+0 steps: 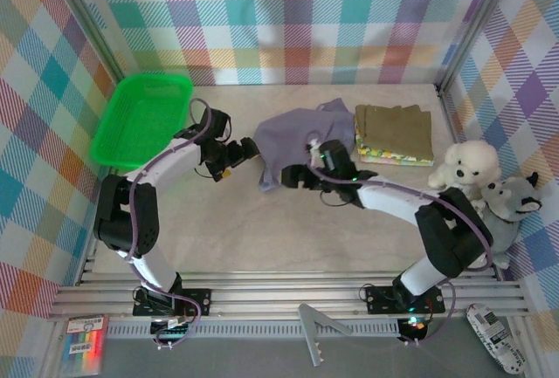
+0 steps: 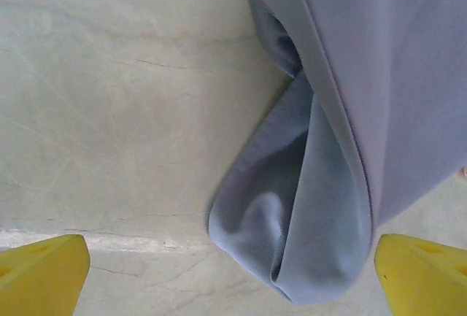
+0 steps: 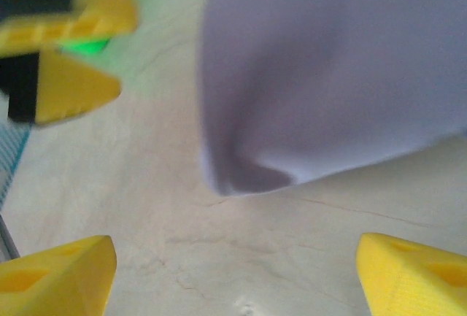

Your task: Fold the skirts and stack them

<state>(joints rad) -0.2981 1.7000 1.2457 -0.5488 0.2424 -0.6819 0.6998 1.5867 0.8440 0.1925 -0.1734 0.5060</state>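
Top external view: the step in hand looks like the folding of the last skirt. The plain grey-lavender cloth skirt (image 1: 297, 134) lies rumpled and only loosely doubled near the middle of the pale table (image 1: 262, 230), just left of the finished pile. In that pile, at the far right of the table, the plain olive-brown folded skirt (image 1: 395, 129) rests squarely on the floral yellow-green-pink skirt (image 1: 384, 156), whose edge peeks out along the near side.

Both arms reach in toward the lavender skirt's near-left end. The left wrist view shows the left hand (image 2: 233, 278) released, its yellow fingers spread wide with a hanging fold of the cloth between them but not pinched. The right wrist view shows the right hand (image 3: 235, 276) likewise released, fingers apart above bare table, with the cloth's rounded corner just ahead of them.

The next move, I judge, calls for each hand to close on a separate edge of the lavender skirt, spread it flat, fold it to about the footprint of the pile, then carry it right onto the olive-brown one. The fabric is limp and may bunch if it is caught at one point only.

Count: three skirts, two of them stacked; two plush toys, one white fluffy dog (image 1: 468, 165) and one grey animal (image 1: 512, 200), at the right edge; one green plastic basket (image 1: 144, 120) at far left.
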